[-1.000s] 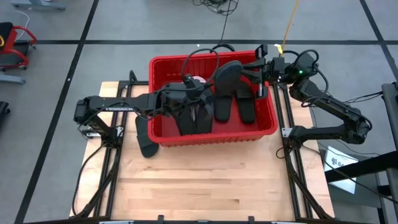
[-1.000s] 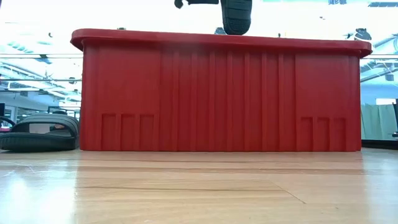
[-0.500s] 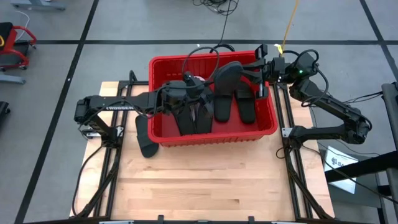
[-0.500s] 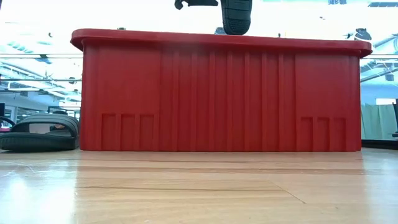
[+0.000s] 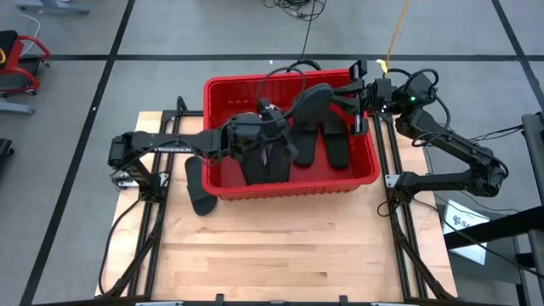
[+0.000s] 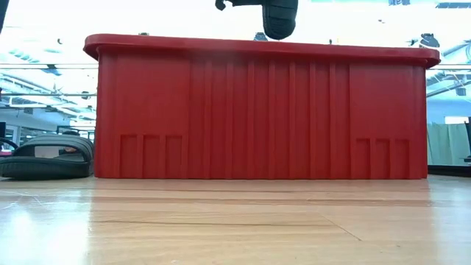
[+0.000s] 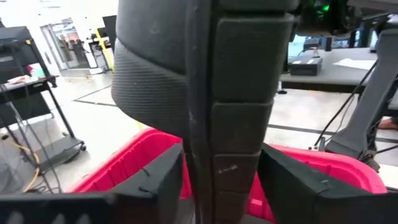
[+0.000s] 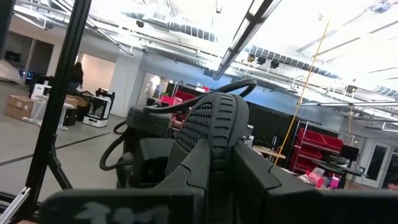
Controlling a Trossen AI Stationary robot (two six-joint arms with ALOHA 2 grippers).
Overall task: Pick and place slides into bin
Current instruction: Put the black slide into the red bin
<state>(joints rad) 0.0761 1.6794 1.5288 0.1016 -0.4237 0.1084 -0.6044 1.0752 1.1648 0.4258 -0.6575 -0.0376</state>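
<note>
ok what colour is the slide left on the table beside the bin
Black; the slide shows best in the high view, beside the red bin.

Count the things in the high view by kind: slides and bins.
Red bin: 1
Black slides lying in it: 4 visible
Held black slide above it: 1
Black slide on the table: 1
Total: 7

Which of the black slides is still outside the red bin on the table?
The black slide lying on the wooden table against the bin by its near left corner; the others lie inside or are held above it.
</note>
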